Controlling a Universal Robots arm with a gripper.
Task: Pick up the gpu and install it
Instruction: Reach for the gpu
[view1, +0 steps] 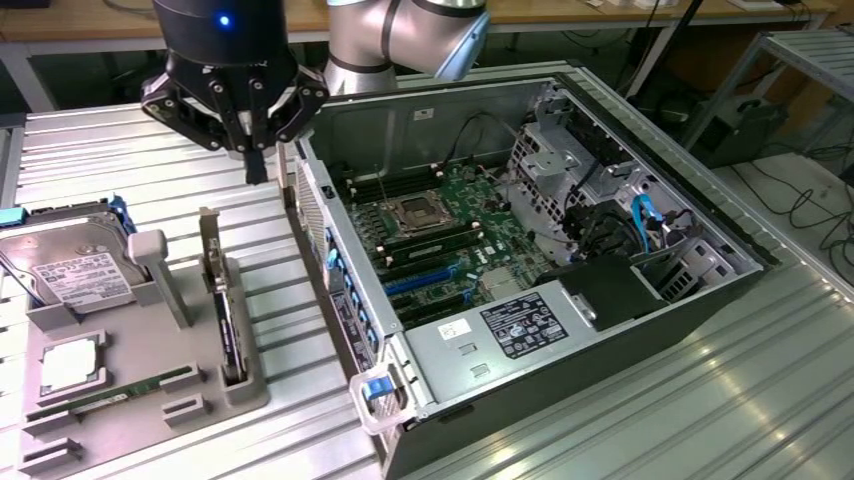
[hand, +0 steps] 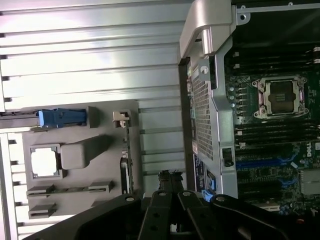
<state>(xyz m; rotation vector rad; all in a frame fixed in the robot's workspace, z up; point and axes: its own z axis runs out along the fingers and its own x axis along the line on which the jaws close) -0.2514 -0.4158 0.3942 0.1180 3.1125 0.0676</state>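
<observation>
My gripper hangs beside the open computer case, jaws pressed together and empty. The gpu stands edge-on in the grey tray beside that case.

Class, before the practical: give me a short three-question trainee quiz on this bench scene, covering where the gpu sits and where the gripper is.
1. True or false: the dark gpu with the metal bracket stands edge-on in the grey plastic holder tray, outside the open black computer case.
2. The black gripper hangs: A) inside the case; B) over the ribbed metal table beside the case; C) on the hard drive.
3. Fill in: the gripper holds ____.
Key: 1 true; 2 B; 3 nothing.
</observation>
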